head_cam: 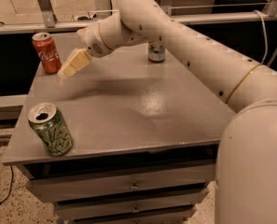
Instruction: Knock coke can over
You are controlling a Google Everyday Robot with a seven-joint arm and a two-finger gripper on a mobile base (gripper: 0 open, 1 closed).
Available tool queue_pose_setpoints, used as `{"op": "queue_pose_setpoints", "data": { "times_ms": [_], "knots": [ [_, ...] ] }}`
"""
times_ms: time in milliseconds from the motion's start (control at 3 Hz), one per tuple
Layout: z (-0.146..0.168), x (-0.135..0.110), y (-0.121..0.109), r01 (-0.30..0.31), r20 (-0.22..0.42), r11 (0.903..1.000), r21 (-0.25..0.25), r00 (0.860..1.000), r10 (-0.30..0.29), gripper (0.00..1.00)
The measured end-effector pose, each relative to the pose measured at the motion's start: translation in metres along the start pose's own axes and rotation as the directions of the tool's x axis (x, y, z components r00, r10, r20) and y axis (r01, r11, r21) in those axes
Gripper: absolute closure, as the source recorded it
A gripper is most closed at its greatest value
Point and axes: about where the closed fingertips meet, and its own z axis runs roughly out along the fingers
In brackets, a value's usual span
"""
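Note:
The coke can [46, 52], red-orange with white lettering and a silver top, stands upright at the far left corner of the grey table [128, 111]. My gripper [72, 64] hangs above the table just right of the can, its cream fingers [76, 61] pointing down-left toward the can's lower half. A small gap shows between the gripper tip and the can. The white arm reaches in from the right.
A green can with yellowish scribbles [50, 128] stands open-topped at the near left corner. A silver-white can with green markings [156, 51] stands at the back, partly behind the arm. The table has drawers below its front edge.

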Motion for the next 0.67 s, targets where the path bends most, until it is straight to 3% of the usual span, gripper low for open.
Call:
{"op": "queue_pose_setpoints", "data": {
  "times_ms": [333, 667],
  "knots": [
    [0.05, -0.018, -0.018, -0.05, 0.105, 0.9944, 0.093, 0.994, 0.041, 0.0],
    [0.079, -0.03, -0.033, -0.091, 0.188, 0.9837, 0.155, 0.98, 0.061, 0.0]
  ]
}}
